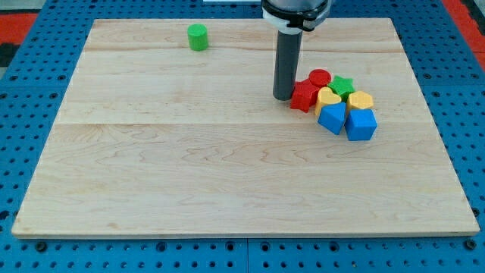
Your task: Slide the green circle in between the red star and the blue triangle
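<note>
The green circle (198, 36) stands alone near the view's top, left of centre. The red star (305, 95) lies at the left end of a tight cluster right of centre. The blue triangle (332, 118) lies just below and right of it, touching the cluster. My tip (283, 97) rests on the board right beside the red star's left edge, about touching it, far to the right of and below the green circle.
The cluster also holds a red circle (320, 77), a green star (343, 85), a yellow heart (328, 97), a yellow block (361, 100) and a blue cube (361, 125). The wooden board (189, 174) lies on a blue perforated table.
</note>
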Motion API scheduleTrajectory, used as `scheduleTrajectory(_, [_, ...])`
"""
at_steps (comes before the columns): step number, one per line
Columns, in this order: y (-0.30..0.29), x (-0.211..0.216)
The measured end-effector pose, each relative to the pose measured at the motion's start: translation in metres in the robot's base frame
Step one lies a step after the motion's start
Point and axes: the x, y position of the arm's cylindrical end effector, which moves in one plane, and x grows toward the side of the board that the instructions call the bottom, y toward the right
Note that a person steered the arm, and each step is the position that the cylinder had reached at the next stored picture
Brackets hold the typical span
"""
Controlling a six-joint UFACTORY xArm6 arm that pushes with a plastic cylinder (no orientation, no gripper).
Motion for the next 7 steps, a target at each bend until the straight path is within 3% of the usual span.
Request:
scheduleTrajectory(1, [-0.043, -0.009])
scheduleTrajectory(2, [-0.081, -0.053])
scheduleTrajectory(3, [-0.026, -0.088])
scheduleTrajectory(4, [-0.046, -0.144])
scheduleTrajectory(5, [-0.110, -0.185])
scheduleTrajectory(6, [-0.168, -0.185])
scheduleTrajectory(7, [-0.163, -0.153])
